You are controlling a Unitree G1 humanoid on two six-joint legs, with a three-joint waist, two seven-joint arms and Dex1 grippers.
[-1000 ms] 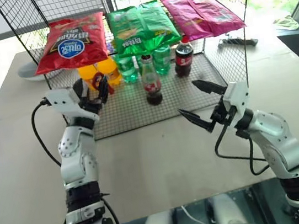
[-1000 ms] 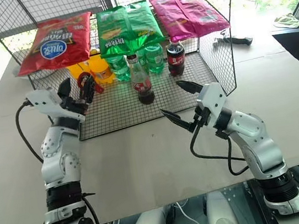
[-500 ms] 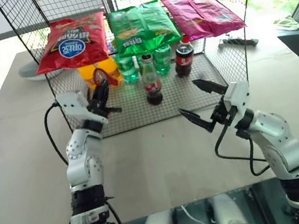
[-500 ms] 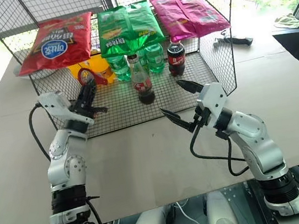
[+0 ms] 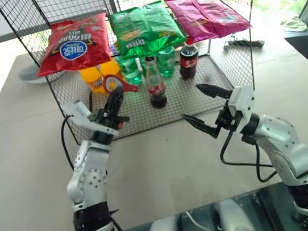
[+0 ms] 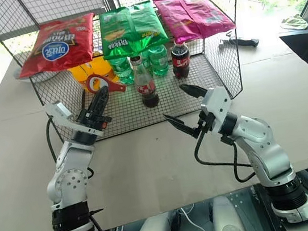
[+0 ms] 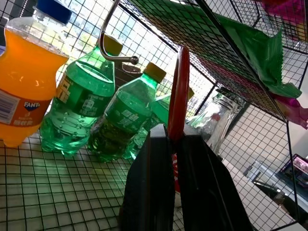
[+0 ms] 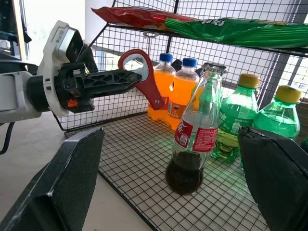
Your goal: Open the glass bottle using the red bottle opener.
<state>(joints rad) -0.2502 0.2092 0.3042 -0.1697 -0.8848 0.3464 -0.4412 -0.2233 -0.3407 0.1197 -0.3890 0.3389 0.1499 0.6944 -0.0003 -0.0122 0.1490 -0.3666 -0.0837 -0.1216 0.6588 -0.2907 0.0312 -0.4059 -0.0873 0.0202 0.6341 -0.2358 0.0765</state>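
Daylight from big windows falls on a pale table [image 5: 167, 165] carrying a black wire rack [image 5: 235, 78], its top shelf draped with crinkly chip bags [image 5: 75, 43]. On the mesh floor near the front stands the glass bottle [image 5: 156, 85], clear and narrow-necked, red-banded, with a little dark cola at the bottom and its crimped cap on. Behind it are rounded green bottles [image 8: 240, 122] and orange ones [image 8: 171, 94].

The left gripper [image 5: 116, 100] has its fingers pressed together on the opener [image 5: 120, 84], a flat, glossy red piece held by the ring head with the handle sticking out, just beside the bottle's left and apart from it. The right gripper [image 5: 202, 109] hangs spread wide in front of the rack, holding nothing.

To do this well, I judge the right gripper should clamp the smooth body low on the label first, since glass may skate on wire. Then the ring goes over the cap, its lip hooked under the crimp, and levers gently.
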